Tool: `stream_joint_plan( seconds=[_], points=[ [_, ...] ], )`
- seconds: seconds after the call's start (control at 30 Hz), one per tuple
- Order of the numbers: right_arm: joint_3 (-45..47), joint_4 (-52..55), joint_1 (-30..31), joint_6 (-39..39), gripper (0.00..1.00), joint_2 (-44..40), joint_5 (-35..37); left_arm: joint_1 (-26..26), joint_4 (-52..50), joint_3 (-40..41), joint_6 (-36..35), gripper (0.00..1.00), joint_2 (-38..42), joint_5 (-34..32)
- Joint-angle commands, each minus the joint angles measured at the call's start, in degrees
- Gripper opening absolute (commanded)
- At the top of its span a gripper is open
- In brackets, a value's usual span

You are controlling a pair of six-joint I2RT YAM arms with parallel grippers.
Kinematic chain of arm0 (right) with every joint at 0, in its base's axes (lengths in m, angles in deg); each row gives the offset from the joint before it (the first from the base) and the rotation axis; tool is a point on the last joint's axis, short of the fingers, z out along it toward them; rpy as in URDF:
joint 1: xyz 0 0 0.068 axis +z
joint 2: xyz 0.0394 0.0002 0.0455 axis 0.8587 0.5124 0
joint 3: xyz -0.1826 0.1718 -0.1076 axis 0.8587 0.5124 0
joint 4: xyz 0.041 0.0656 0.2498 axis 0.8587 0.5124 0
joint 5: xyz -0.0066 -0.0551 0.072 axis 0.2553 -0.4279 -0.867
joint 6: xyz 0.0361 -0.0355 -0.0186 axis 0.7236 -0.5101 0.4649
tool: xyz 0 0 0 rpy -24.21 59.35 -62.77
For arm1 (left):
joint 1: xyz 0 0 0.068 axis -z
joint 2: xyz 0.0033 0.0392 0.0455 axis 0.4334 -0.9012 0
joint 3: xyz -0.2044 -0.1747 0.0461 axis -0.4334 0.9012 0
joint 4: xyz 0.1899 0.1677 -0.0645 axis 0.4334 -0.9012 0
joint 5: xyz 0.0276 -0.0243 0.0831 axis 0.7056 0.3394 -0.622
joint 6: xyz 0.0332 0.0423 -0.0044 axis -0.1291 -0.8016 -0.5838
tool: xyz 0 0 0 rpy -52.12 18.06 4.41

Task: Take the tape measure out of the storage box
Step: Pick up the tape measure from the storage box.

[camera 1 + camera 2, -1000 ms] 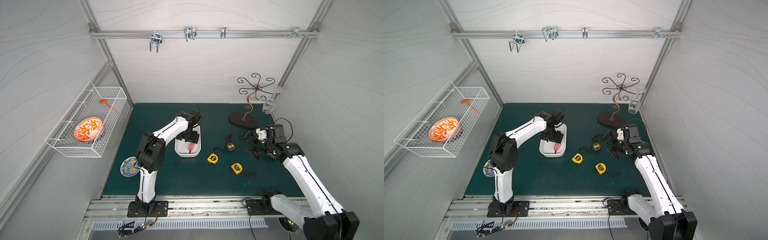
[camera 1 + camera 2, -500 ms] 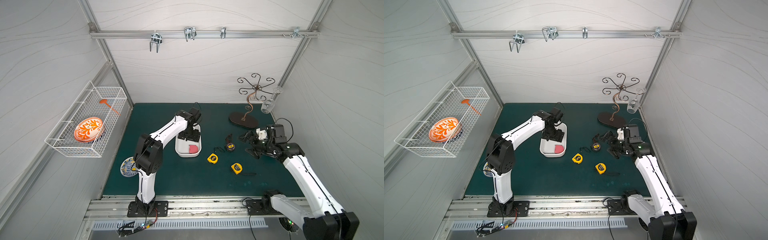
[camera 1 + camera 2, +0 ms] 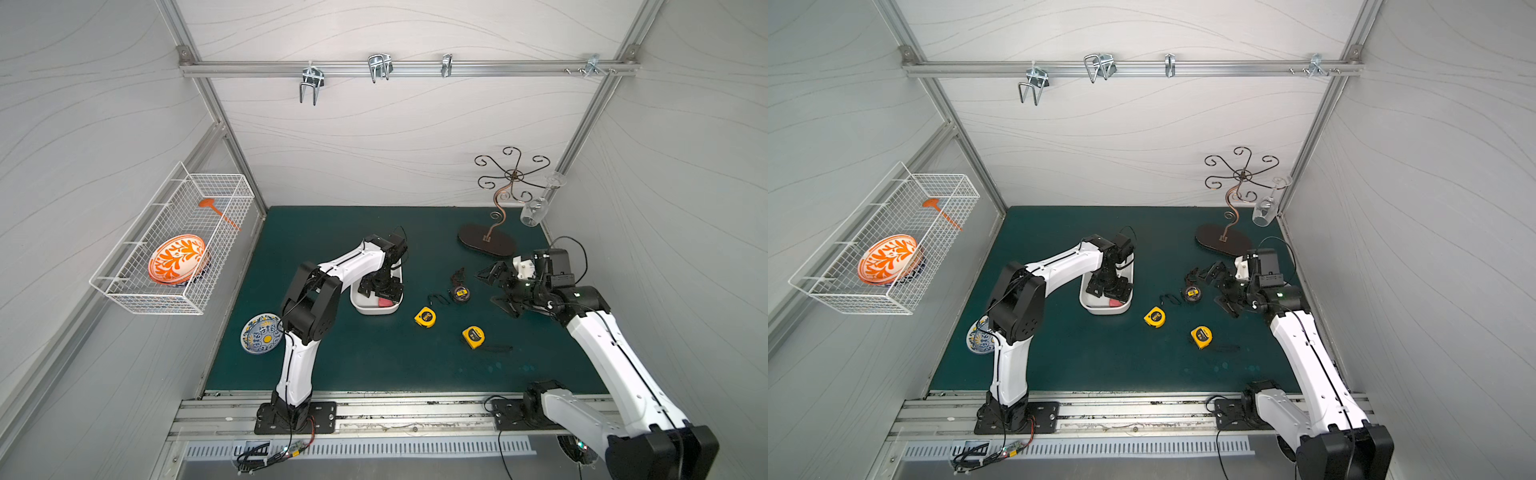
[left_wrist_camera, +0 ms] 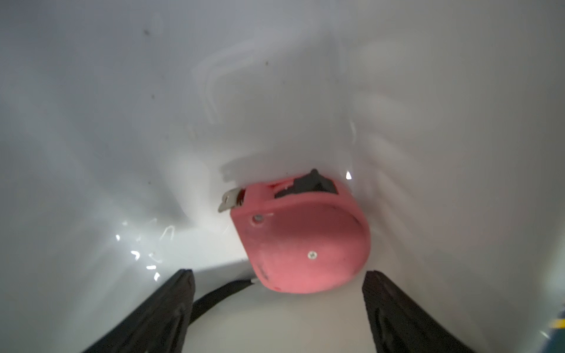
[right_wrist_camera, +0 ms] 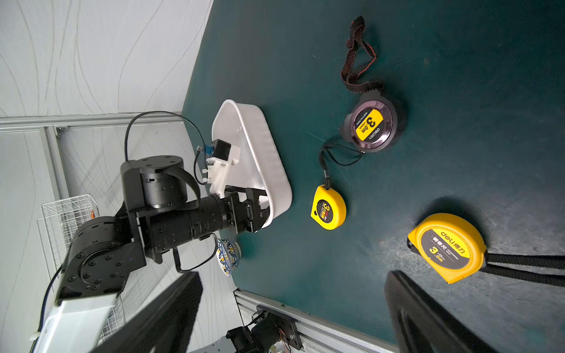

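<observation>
**Reach in progress: tape measure not yet gripped**

The pink tape measure [image 4: 301, 241] lies flat in the white box [image 3: 365, 309], against the wall at the box's 5 o'clock corner in a top view. My left gripper [image 3: 380, 291] is down inside, its jaws spread and empty. The right gripper [image 5: 295, 275] sits open and idle at 3 o'clock. My next move, as I judge it, is to advance until the jaws straddle the case, close them, and lift it clear of the rim.

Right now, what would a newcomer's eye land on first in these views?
First the pink tape lying in the white box, with the left end effector dipped in, open and not gripping it. Then two yellow tapes and a black tape loose on the green mat beside the box. The orange plate in the wall basket also stands out.
</observation>
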Motion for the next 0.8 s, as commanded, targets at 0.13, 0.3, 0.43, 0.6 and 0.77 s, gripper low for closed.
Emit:
stream_joint_plan(
  seconds=[0.13,0.3,0.43,0.6,0.77],
  points=[
    [-0.2,-1.2,-0.4,-0.6,0.99,-0.4,-0.2,0.5,5.3,1.5,-0.7,0.97,-2.4,-0.8],
    [-0.3,-1.6,-0.3,-0.5,0.99,0.2,-0.3,0.4,8.4,2.5,0.3,0.94,-2.4,-1.6],
    [-0.6,-1.8,-0.3,-0.4,0.99,0.6,-0.3,0.3,9.0,2.3,0.7,0.86,-3.4,-1.1],
    [-0.7,-2.2,-0.3,-0.4,0.99,0.7,-0.3,0.1,10.3,2.6,0.9,0.68,-4.3,-0.7],
    [-0.6,-2.2,-0.3,-0.4,0.99,0.6,-0.3,-0.2,10.8,2.3,1.3,0.43,-4.7,-0.2]
  ],
)
